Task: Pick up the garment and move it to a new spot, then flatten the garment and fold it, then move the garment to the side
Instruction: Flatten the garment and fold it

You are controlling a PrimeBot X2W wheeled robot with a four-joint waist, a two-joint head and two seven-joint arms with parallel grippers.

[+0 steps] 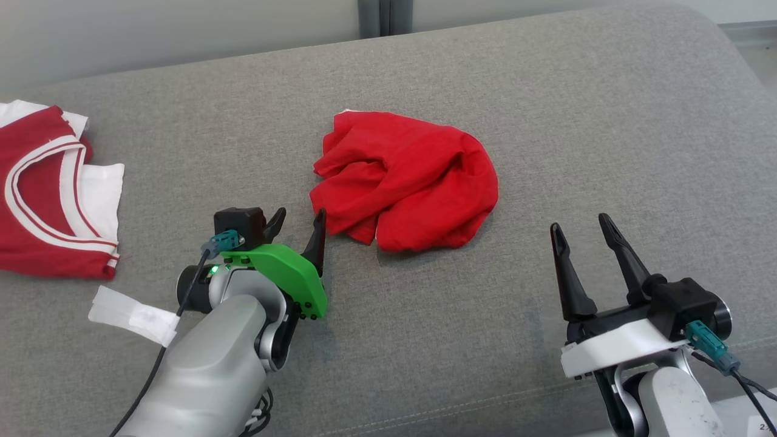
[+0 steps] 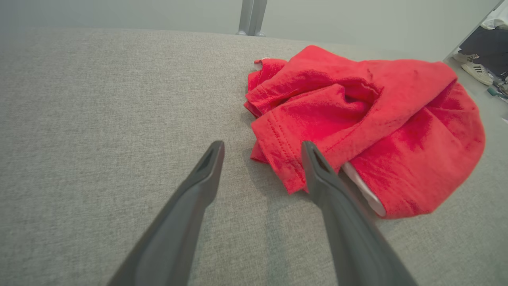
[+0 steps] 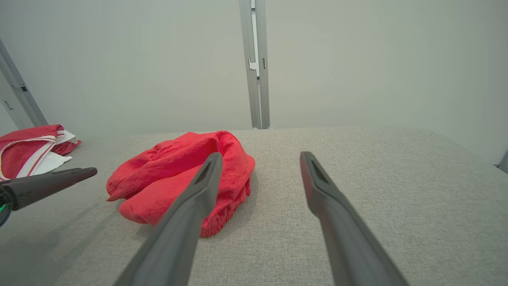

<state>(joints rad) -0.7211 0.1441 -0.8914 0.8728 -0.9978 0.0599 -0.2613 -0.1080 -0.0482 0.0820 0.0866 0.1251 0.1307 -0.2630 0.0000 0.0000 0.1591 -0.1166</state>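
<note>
beside crumpled red garment, left gripper low, fingers spread

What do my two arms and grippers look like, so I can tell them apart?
Both have two long dark fingers, a teal connector and black cable. The left gripper carries a bright green plate on a silver-grey forearm; the right gripper a white plate.
</note>
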